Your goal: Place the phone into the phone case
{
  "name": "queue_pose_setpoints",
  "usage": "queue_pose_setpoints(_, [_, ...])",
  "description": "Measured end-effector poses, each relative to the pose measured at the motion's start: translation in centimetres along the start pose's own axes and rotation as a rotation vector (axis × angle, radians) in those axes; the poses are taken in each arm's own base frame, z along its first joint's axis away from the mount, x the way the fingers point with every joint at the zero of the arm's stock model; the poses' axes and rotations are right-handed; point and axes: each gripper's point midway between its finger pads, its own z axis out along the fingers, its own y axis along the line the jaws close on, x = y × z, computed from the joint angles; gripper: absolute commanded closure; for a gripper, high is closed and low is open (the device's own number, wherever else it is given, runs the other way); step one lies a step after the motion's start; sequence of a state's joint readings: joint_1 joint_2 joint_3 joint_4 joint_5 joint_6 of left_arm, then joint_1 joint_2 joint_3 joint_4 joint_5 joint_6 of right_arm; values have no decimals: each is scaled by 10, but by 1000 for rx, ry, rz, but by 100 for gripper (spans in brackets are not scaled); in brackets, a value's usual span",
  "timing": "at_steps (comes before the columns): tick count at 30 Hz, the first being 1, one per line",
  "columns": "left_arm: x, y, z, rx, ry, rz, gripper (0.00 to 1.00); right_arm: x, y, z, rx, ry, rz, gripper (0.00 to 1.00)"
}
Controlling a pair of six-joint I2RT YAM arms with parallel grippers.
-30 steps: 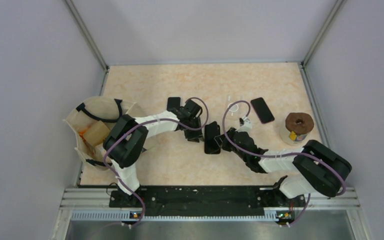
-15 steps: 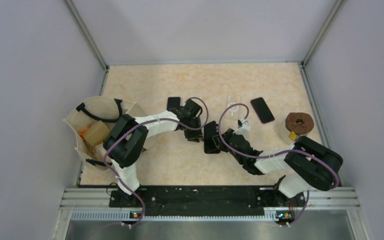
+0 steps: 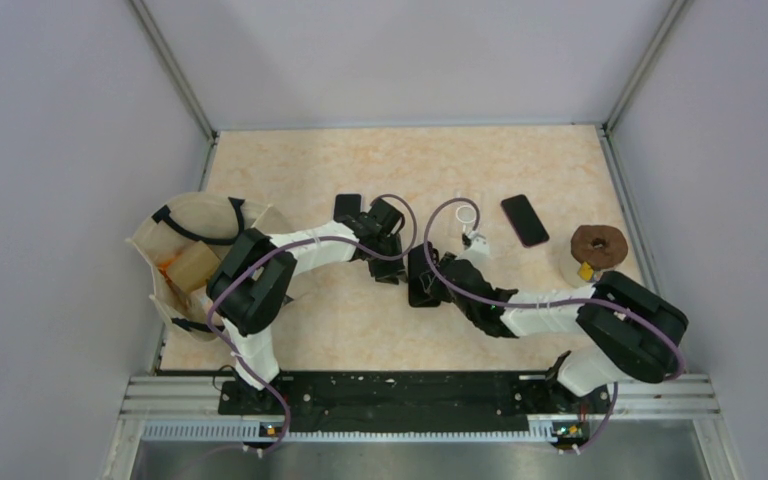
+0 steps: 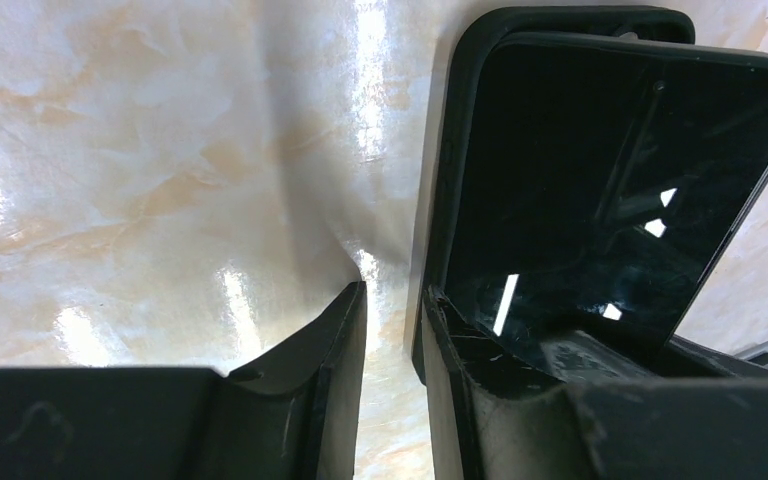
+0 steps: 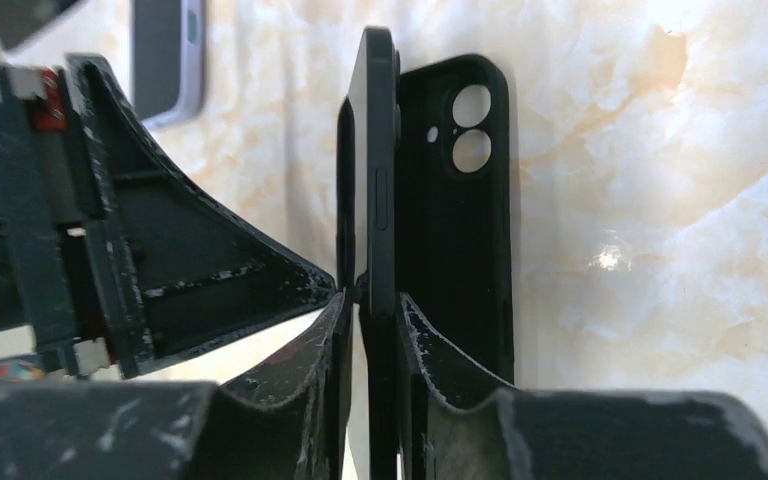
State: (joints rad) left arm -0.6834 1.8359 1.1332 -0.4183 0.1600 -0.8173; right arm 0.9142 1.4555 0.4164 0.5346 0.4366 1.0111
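Note:
The black phone case [image 5: 460,200] lies flat on the marble table, its camera holes at the far end. The black phone [image 5: 372,150] leans at a slant over the case, its right edge raised. My right gripper [image 5: 370,295] is shut on the phone's near end. In the top view the phone and case [image 3: 421,275] lie between the two grippers. My left gripper [image 4: 392,300] is slightly open with nothing between its fingers. Its right finger [image 4: 460,350] rests against the left rim of the case [image 4: 440,180], under the tilted phone [image 4: 610,170].
A second black phone [image 3: 525,220] lies at the back right. A doughnut on a cup [image 3: 597,245] stands at the right edge. A dark, lavender-edged device [image 3: 347,206] lies behind the left gripper. A canvas bag [image 3: 185,235] sits at the left.
My right arm has moved only a little and its gripper has opened slightly. The phone and case look about as wide from above as before. The left arm has hardly moved.

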Motion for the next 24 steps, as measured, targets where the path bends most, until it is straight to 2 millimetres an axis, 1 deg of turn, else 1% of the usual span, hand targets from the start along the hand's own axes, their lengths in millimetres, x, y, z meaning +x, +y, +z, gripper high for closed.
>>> queue_pose_setpoints(2, [0, 0, 0, 1, 1, 0, 68, 7, -1, 2, 40, 55, -45, 71])
queue_pose_setpoints(5, [0, 0, 0, 2, 2, 0, 68, 15, -5, 0, 102, 135, -111, 67])
queue_pose_setpoints(10, [0, 0, 0, 2, 2, 0, 68, 21, -7, -5, 167, 222, -172, 57])
queue_pose_setpoints(12, [0, 0, 0, 2, 2, 0, 68, 21, -9, -7, 187, 246, -189, 50])
queue_pose_setpoints(15, [0, 0, 0, 2, 2, 0, 68, 20, -15, -12, 225, 287, -222, 46])
queue_pose_setpoints(20, [0, 0, 0, 3, 2, 0, 68, 17, -8, -17, 235, 334, -259, 44])
queue_pose_setpoints(24, [0, -1, 0, 3, 2, 0, 68, 17, -11, -20, 251, 354, -281, 44])
